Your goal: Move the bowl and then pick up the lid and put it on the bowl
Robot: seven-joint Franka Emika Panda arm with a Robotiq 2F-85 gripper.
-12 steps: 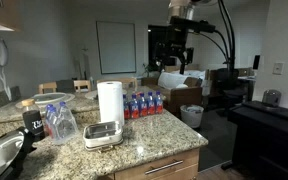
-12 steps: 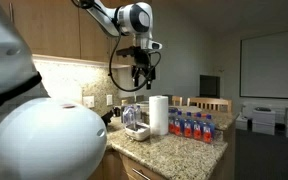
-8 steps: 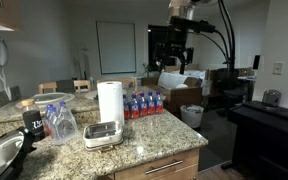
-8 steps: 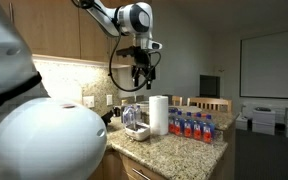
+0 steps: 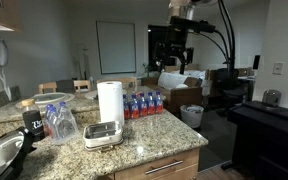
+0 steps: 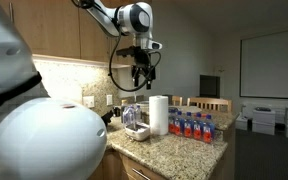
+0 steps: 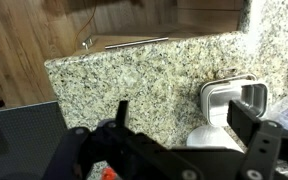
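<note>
The gripper (image 5: 175, 64), jaws apart, is hanging high, well apart from the bowl (image 5: 104, 135), likely needing a squared descent onto its rim.

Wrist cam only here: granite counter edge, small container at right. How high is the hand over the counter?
Observer: High. In an exterior view the hand hangs well above the paper towel roll.
Operator: What's next to the container?
Observer: The container sits near the counter front edge, the roll close behind it.
Operator: Other clutter?
Observer: A row of small bottles stands beside the roll.
</note>
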